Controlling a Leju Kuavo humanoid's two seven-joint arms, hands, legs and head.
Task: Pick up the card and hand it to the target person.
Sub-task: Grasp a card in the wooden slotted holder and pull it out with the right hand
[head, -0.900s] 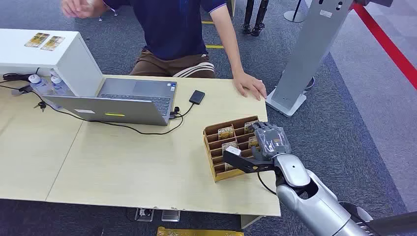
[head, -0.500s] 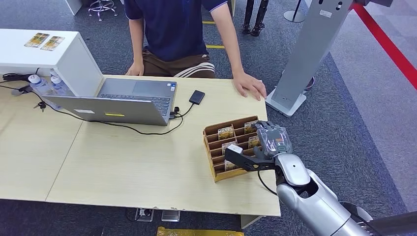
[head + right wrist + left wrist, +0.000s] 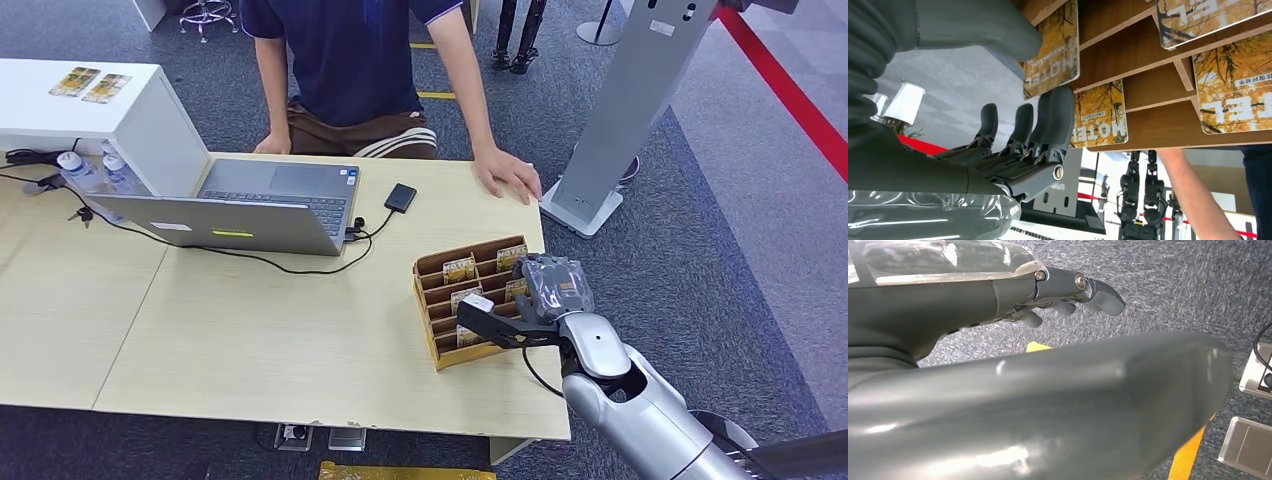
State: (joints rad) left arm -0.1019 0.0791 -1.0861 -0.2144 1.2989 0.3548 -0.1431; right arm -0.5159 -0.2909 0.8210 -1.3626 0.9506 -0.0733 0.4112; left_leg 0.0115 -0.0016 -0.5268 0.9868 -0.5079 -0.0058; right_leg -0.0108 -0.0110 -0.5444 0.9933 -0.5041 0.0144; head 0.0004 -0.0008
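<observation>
**Yellow card being grasped at the rack, pick step underway**

Yellow-printed hotel card (image 3: pixel 1052 50) sits in a slot of the wooden card rack (image 3: pixel 432 300), near the rack's right end. In the right wrist view the thick grey thumb presses one face of that card and the dark fingers (image 3: pixel 1050 125) sit at the other side, so the right robot hand (image 3: pixel 530 300) looks clamped on the card, or very nearly so. Card still looks seated in its slot, not lifted. More cards of the same print fill the neighbouring slots (image 3: pixel 1233 90).

Rack stands on the table (image 3: pixel 250 340) near its right edge. Target person (image 3: pixel 370 60) sits across the table behind a laptop (image 3: pixel 240 215), one hand (image 3: pixel 508 172) resting flat on the table's far corner, near the rack.

Left robot hand (image 3: pixel 1068 295) hangs over carpet, fingers loosely curled, holding nothing.

Step, as I judge it: grasp phase of the pick, handover not started. Next move calls for a firm pinch, then pulling the card out along the slot without dragging neighbours or tipping the rack, then reaching toward the person's hand.
</observation>
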